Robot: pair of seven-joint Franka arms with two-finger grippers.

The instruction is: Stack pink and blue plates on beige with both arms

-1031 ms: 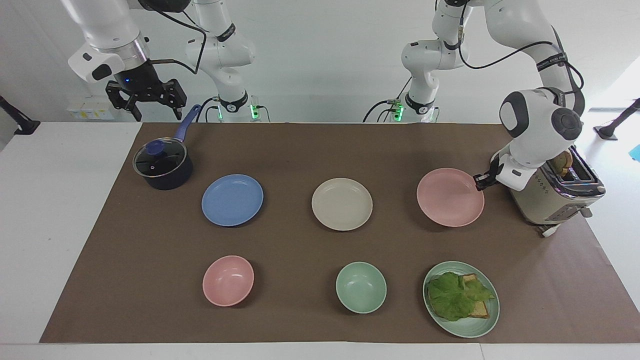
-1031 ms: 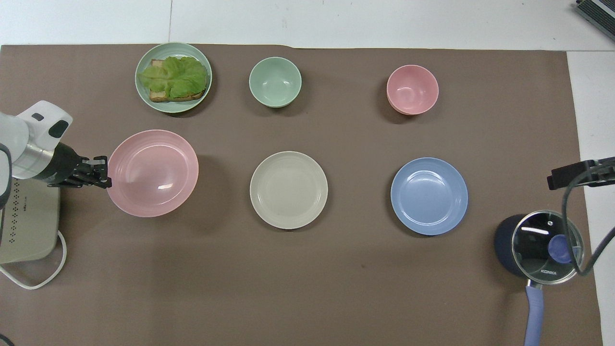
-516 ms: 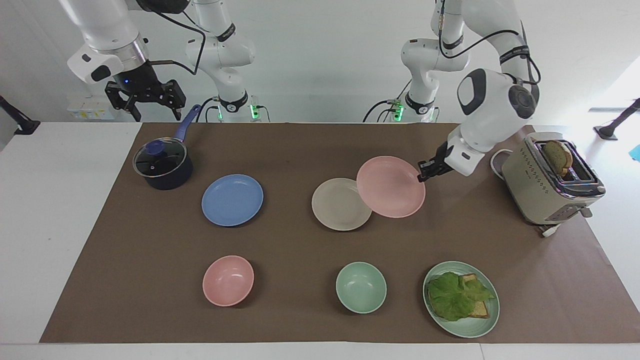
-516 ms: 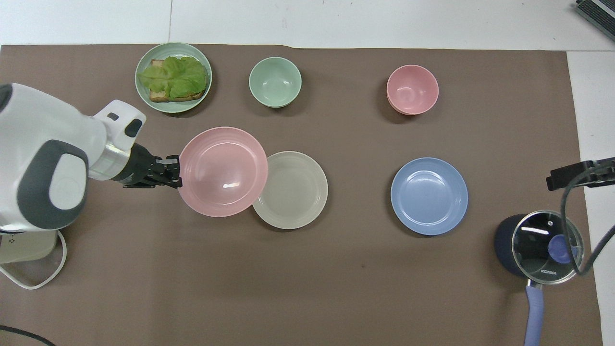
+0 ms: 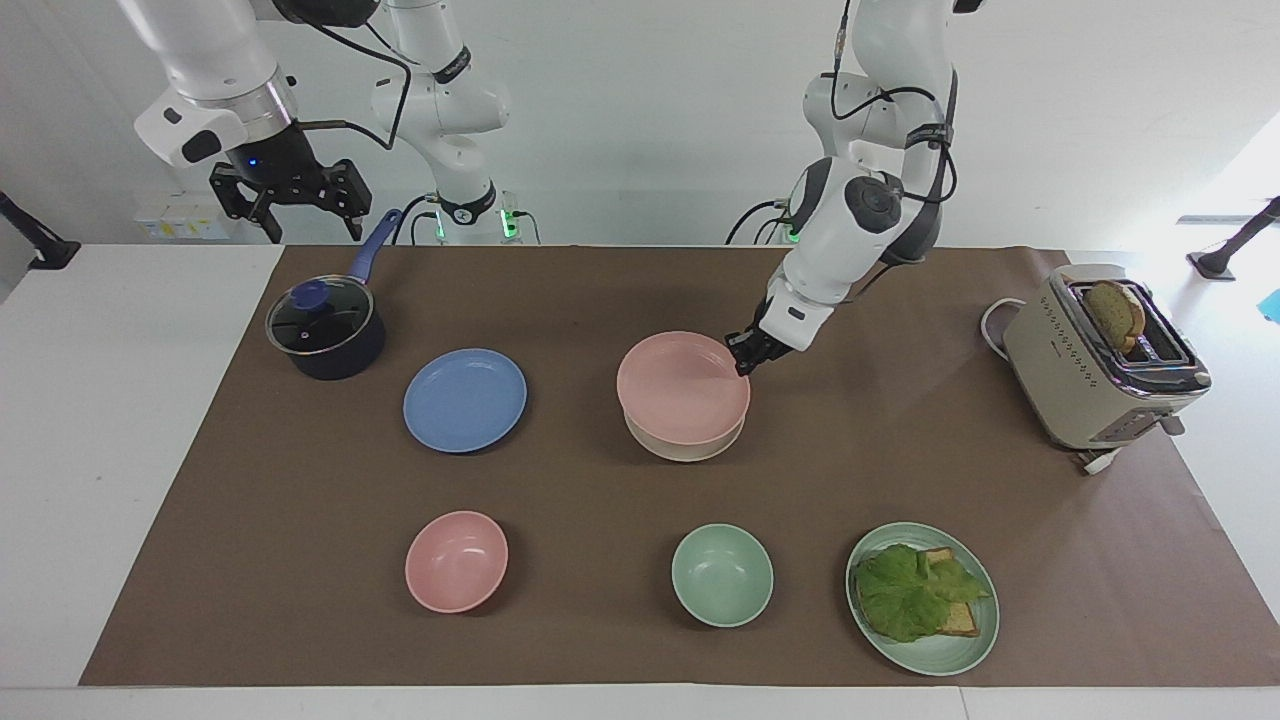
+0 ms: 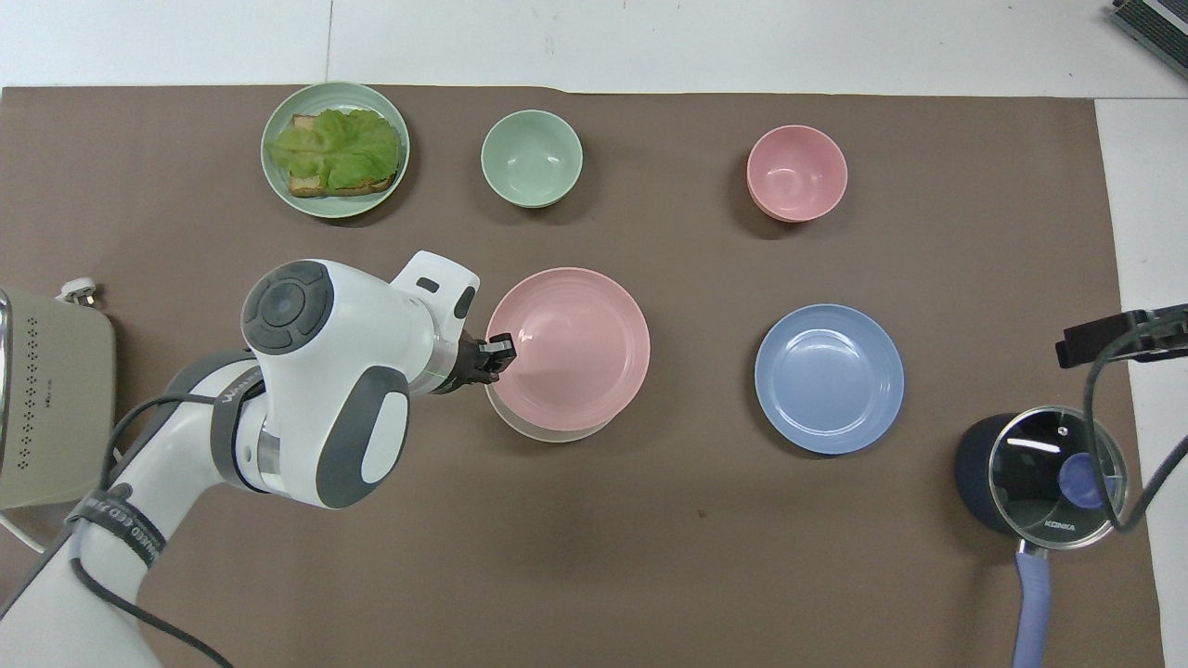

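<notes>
My left gripper [image 5: 745, 360] [image 6: 499, 353] is shut on the rim of the pink plate [image 5: 683, 385] [image 6: 575, 348]. It holds the plate level, just over the beige plate [image 5: 685, 450] [image 6: 538, 432], and only a crescent of beige rim shows below it. I cannot tell whether the two plates touch. The blue plate [image 5: 465, 400] [image 6: 829, 378] lies flat on the brown mat beside them, toward the right arm's end. My right gripper [image 5: 312, 230] waits open and raised near the pot, holding nothing.
A dark pot with a glass lid [image 5: 325, 330] sits near the blue plate. A beige toaster [image 5: 1100, 365] with bread stands at the left arm's end. Farther from the robots are a pink bowl [image 5: 456, 560], a green bowl [image 5: 722, 574] and a green plate [image 5: 965, 655] with lettuce on toast.
My left arm lifted the pink plate from beside the toaster and carried it along the table to over the beige plate. The right arm has not moved.
</notes>
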